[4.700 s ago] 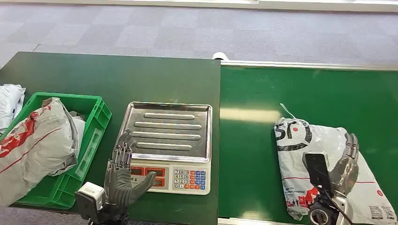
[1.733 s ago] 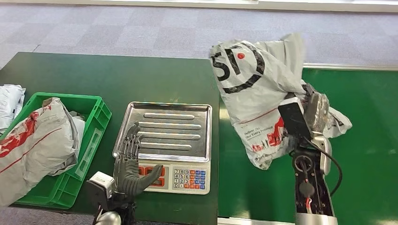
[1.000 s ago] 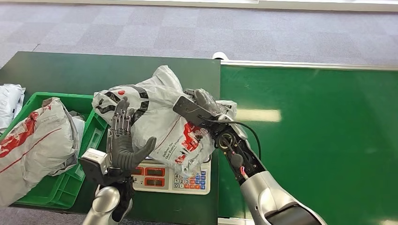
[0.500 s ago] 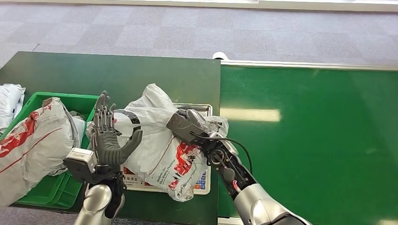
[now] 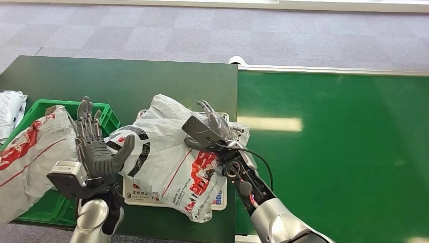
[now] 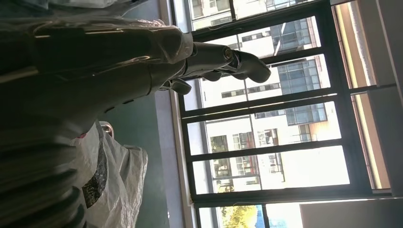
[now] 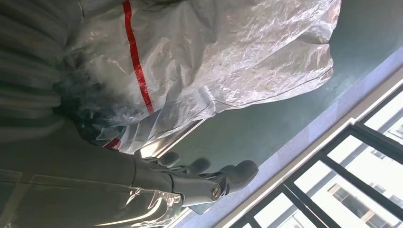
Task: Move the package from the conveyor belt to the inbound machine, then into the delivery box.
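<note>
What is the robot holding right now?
Nothing. The package lies on the scale; the right hand has its fingers spread above it, and the left hand is open beside it.

— What's the robot's build?
— Silver arms, dark grey left hand [image 5: 98, 152] with a pale boxy wrist module.
— And the other?
— Grey right hand [image 5: 212, 120], a dark flat plate behind it, black cable looping along the forearm — red fittings showing.
</note>
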Controlling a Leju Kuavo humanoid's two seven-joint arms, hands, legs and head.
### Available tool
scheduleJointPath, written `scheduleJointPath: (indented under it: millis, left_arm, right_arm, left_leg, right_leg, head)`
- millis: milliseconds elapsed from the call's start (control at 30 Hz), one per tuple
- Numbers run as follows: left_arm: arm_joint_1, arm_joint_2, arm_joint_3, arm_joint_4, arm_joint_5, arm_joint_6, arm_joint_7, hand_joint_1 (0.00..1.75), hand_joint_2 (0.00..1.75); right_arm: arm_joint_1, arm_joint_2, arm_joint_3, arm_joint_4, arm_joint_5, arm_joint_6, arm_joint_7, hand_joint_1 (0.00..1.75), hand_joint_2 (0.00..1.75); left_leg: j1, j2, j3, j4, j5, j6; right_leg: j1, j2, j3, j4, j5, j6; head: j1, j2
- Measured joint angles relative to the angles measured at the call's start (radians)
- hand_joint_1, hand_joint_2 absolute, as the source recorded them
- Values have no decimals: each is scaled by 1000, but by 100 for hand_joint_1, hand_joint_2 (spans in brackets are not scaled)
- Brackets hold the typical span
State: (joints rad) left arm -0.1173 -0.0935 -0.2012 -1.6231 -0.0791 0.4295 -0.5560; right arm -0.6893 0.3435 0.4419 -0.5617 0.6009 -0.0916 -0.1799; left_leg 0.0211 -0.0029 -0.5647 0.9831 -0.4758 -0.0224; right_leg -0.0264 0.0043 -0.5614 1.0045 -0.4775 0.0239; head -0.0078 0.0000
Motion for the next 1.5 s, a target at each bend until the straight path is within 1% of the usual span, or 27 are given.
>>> scheduleJointPath:
  millis: [133, 267, 400, 467, 567, 633, 733, 800, 933, 1000, 1067, 1200, 1333, 1433, 1500]
  left_arm:
    - [10, 0, 8, -11, -2, 12, 0, 0, 175]
    - [29, 0, 17, -28, -13, 5, 2, 0, 175]
    - [44, 0, 20, -38, -16, -28, 4, 0, 175]
    - [45, 0, 18, -38, -23, -52, 4, 0, 175]
    - [41, -1, -3, -38, -50, -79, 3, 0, 175]
    - [38, -2, -25, -38, -65, -88, 2, 0, 175]
    - [34, -4, -56, -40, -86, -107, 18, 0, 175]
    - [31, -4, -72, -42, -103, -122, 37, 0, 175]
    - [25, -6, -98, -42, -133, -146, 69, 0, 175]
    - [20, -7, -108, -41, -165, -155, 93, 0, 175]
    - [11, -7, -122, -36, -232, -167, 135, 0, 175]
    - [-7, -4, -152, -6, -380, -169, 201, 0, 175]
    - [-30, 1, -177, 48, -483, -155, 250, 0, 175]
    - [-48, 8, -192, 108, -559, -159, 291, 0, 175]
    - [-57, 12, -202, 154, -588, -179, 303, 0, 175]
  right_arm:
    - [4, 0, -6, -20, -6, -26, -9, 0, 175]
    - [28, -5, -30, -97, -73, -26, -65, 0, 175]
    - [76, -15, -55, -229, -176, 13, -119, 0, 175]
    - [104, -21, -63, -303, -247, 24, -162, 0, 175]
    - [150, -35, -68, -430, -337, 11, -236, 0, 175]
    - [183, -50, -71, -522, -360, -13, -269, 0, 175]
    - [234, -83, -74, -660, -346, -46, -296, 0, 175]
    - [264, -106, -74, -736, -320, -55, -296, 0, 175]
    - [321, -149, -74, -834, -276, -73, -290, 0, 175]
    - [343, -166, -73, -860, -259, -91, -291, 0, 175]
    - [376, -185, -72, -878, -234, -122, -294, 0, 175]
    - [500, -214, -73, -925, -201, -165, -299, 0, 175]
    - [613, -232, -73, -965, -189, -176, -301, 0, 175]
    - [658, -245, -68, -974, -200, -176, -321, 0, 175]
    - [673, -254, -63, -974, -210, -176, -336, 0, 175]
  left_leg:
    - [0, 0, 0, 0, 0, 0]
    - [0, 0, 0, 0, 0, 0]
    - [0, 0, 0, 0, 0, 0]
    - [0, 0, 0, 0, 0, 0]
    - [0, 0, 0, 0, 0, 0]
    - [0, 0, 0, 0, 0, 0]
    - [0, 0, 0, 0, 0, 0]
    - [0, 1, 0, 0, 0, 0]
    - [0, 1, 0, 0, -1, 0]
    - [0, 1, 0, 0, -1, 0]
    - [0, 0, 0, 0, -1, 0]
    - [0, -1, 0, 0, -1, 0]
    - [0, 0, -1, 0, -1, -1]
    - [0, 0, -1, 0, -2, -1]
    - [0, 0, -1, 0, -2, -1]
  right_leg:
    - [0, 0, 0, 0, 0, 0]
    - [0, 0, 0, 0, 0, 0]
    - [0, 0, -1, 0, 0, 0]
    - [0, 0, -1, 0, 0, 0]
    - [0, 0, -1, 0, 0, 0]
    - [0, 0, -1, 0, 0, 0]
    - [0, 0, -1, 0, 0, 0]
    - [0, 0, -1, 0, 0, 0]
    - [0, 0, -1, -1, 0, 0]
    - [0, 0, -1, -1, 0, 0]
    - [0, 0, -1, -1, 0, 0]
    - [0, -1, -1, -1, -1, 0]
    - [0, -1, -1, -1, -1, 0]
    - [0, -1, -1, -1, -1, 0]
    - [0, 0, -1, -1, -1, 0]
  head:
    - [0, 0]
    - [0, 0]
    - [0, 0]
    - [0, 0]
    - [0, 0]
    - [0, 0]
    - [0, 0]
    - [0, 0]
    - [0, 0]
    - [0, 0]
    - [0, 0]
    - [0, 0]
    - [0, 0]
    - [0, 0]
    - [0, 0]
